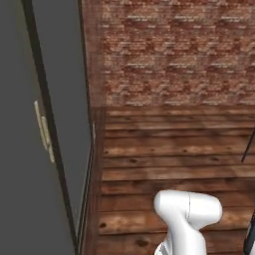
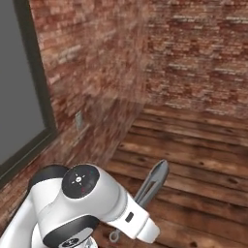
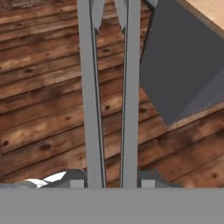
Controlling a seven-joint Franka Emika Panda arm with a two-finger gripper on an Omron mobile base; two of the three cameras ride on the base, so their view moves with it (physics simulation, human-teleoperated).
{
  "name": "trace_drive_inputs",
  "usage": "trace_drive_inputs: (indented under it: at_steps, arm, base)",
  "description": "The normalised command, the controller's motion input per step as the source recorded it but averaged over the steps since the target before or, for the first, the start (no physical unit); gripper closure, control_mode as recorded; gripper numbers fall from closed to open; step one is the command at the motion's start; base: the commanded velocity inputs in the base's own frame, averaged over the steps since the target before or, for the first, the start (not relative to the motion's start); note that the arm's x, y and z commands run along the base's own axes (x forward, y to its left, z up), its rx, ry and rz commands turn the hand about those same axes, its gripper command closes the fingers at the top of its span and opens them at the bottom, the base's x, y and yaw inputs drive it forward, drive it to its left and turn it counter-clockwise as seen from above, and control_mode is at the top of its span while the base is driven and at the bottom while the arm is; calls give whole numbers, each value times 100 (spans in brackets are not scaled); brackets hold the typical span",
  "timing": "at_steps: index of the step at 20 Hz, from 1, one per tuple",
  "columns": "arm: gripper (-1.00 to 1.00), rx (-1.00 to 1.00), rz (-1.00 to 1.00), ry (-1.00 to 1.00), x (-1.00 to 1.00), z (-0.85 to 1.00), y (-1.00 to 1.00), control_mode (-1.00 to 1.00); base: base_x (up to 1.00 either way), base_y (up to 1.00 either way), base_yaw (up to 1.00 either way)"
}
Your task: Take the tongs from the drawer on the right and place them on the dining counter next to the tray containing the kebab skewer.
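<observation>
Hand [image 3: 109, 183] clamped shut on tongs [image 3: 109, 87] near their hinge end; metal likely stiff, light, slippery, arms springy

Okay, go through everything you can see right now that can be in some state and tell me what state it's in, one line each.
Long grey metal tongs: held, lifted above the wooden floor, arms close together.
Pincer: shut on the tongs.
Tall dark grey cabinet door with a pale handle: closed.
Grey island cabinet under the peach stone top: front closed, as far as the hand view shows.
</observation>
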Motion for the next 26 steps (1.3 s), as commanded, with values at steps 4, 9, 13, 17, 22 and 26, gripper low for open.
trace_drive_inputs:
  at_steps: [4,9,13,17,22,26]
  arm:
    - [100,0,0,0,0,0,0,100]
    - [100,0,0,0,0,0,0,100]
    - [100,0,0,0,0,0,0,100]
    - [100,0,0,0,0,0,0,100]
    - [100,0,0,0,0,0,0,100]
    - [100,0,0,0,0,0,0,100]
  base:
    - [100,-33,0]
    - [98,-14,0]
    - [97,0,0]
    - [100,-3,0]
    - [100,-12,0]
    - [99,-11,0]
